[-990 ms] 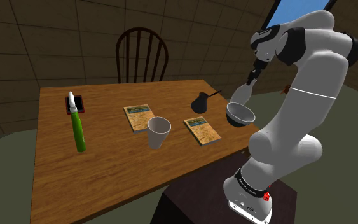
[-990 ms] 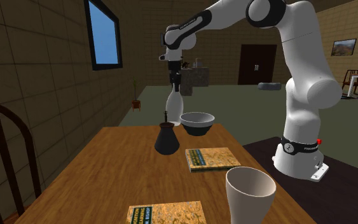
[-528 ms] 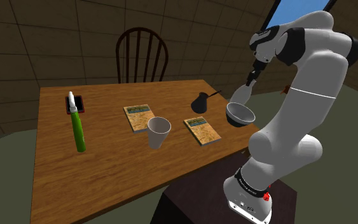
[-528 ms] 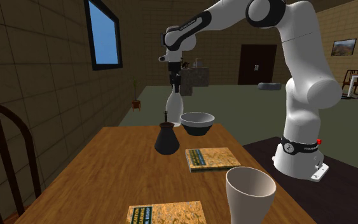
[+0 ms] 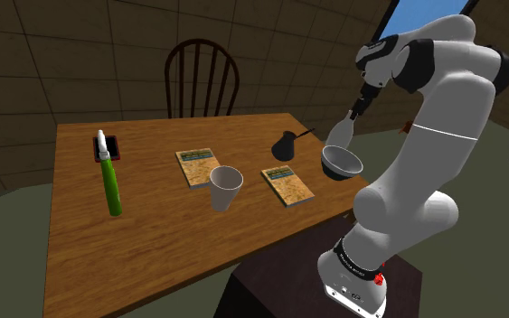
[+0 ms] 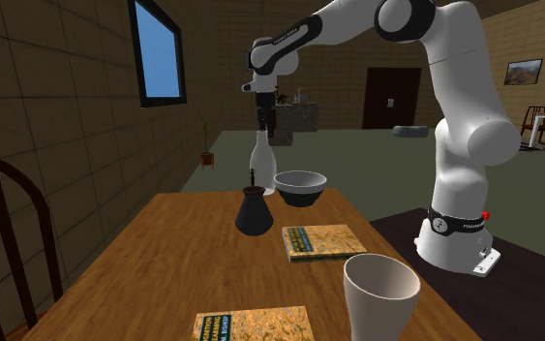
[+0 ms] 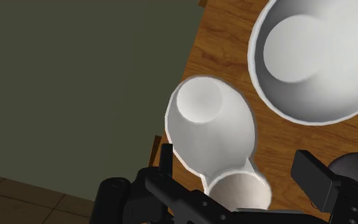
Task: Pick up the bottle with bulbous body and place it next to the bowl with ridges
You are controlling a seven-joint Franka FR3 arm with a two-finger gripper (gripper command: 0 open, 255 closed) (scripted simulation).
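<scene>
Arm [image 5: 442, 117]: white with dark joints, it rises from the stand and bends over the desk's corner, carrying the hand.
Desk [image 5: 153, 244]: brown wood. The hand hangs over its edge, with dark floor past that edge.
Chair [image 5: 202, 77]: dark, with a spindle back, at the desk's far side and well apart from the hand.
Bowl [image 5: 341, 163]: white, below the hand and just beside the bottle. In the wrist view a strip of desk shows between the two.
Bottle [image 7: 212, 130]: white with a bulbous body and narrow neck, upright directly under the hand, next to the bowl at the desk's edge.
Green-handled tool [image 5: 111, 185]: lying flat at the end of the desk farthest from the hand.
Books [image 5: 197, 167]: two lie flat, and the nearer [image 5: 287, 184] is near the hand.
Cup [image 5: 226, 187]: white, between the books.
Pot [image 5: 285, 146]: dark with a long handle, near the bowl.
Hand [image 7: 236, 156]: black fingers spread to either side of the bottle's neck, with a gap showing, so nothing is clasped.
</scene>
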